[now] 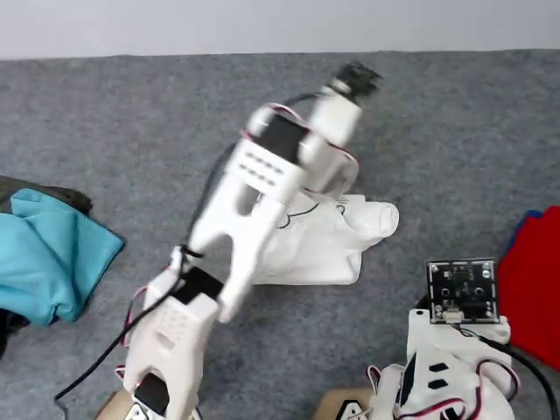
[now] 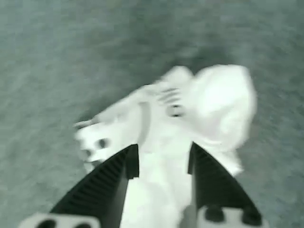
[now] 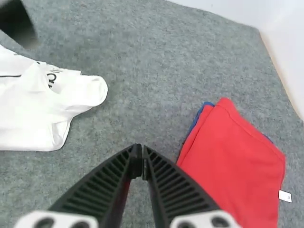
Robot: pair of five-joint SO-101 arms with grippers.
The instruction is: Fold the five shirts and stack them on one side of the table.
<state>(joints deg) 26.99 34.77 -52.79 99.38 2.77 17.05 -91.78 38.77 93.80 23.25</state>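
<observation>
**Hovering left pincer (image 2: 161, 159) over white shirt (image 2: 209, 104); right pincer (image 3: 142, 161) held back**

Left pincer: jaws apart, nothing clamped that I can see. The white shirt lies crumpled directly under and ahead of it on the grey table (image 1: 131, 131). Cloth shows through the gap between the jaws; can't tell if the tips touch the fabric.

Right pincer: jaws pressed together, nothing between them, bare table below. A folded red shirt (image 3: 237, 161) lies just beside its tip on the outer side, away from the left arm. A blue shirt (image 3: 199, 114) edge peeks out from under the red one. The white shirt is farther off on the inner side.

A teal shirt (image 1: 48, 254) lies well apart from the left pincer on its outer side. It is loosely bunched on top of a dark garment (image 1: 52, 194).
</observation>
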